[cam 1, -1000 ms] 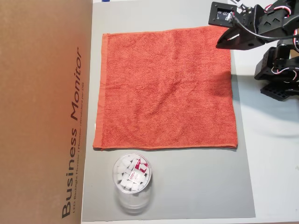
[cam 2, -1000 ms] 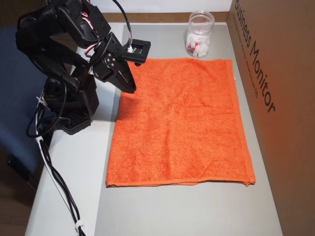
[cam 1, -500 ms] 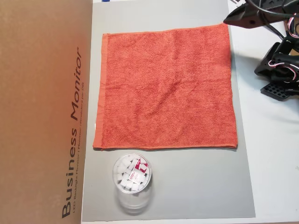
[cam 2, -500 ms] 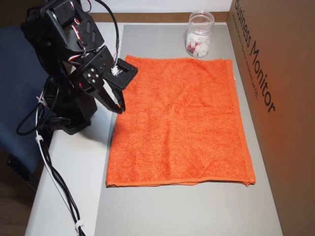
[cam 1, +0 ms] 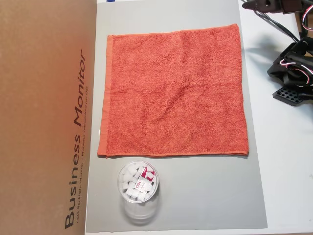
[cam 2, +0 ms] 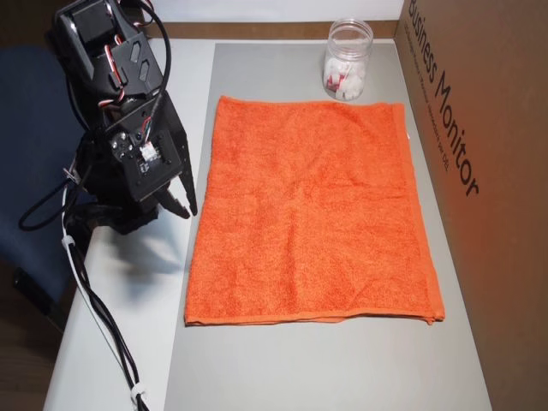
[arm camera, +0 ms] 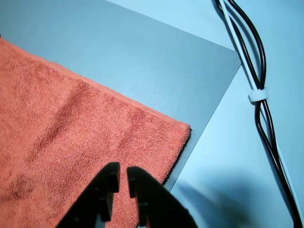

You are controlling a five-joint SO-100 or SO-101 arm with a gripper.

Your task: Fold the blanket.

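Your blanket (cam 1: 173, 93) lies already folded in half and flat on the grey mat (cam 1: 195, 196); in an overhead view its hemmed band (cam 1: 104, 98) runs down the 9 o'clock edge, close beside the cardboard box (cam 1: 46, 117), and the plastic jar (cam 1: 138, 188) stands just off its 6 o'clock edge, apart from the cloth. That leaves the 3 o'clock side as the clear edge to work from, which is probably why the arm sits there. In another overhead view the gripper (cam 2: 181, 205) hangs over the bare table (cam 2: 128, 282) just beside the blanket's 9 o'clock edge, fingertips pointing down, touching nothing. The wrist view shows the gripper (arm camera: 119, 176) with its jaws nearly together, only a thin slit between them and no cloth inside, poised above the blanket's free corner (arm camera: 183, 130), which lies at about 1 o'clock from the tips. A tied cable (arm camera: 259, 95) trails across the table at 2 o'clock, well clear of the corner. You look to be lining up on that corner, so the jaws must spread before you descend; terry this thick should pinch easily.
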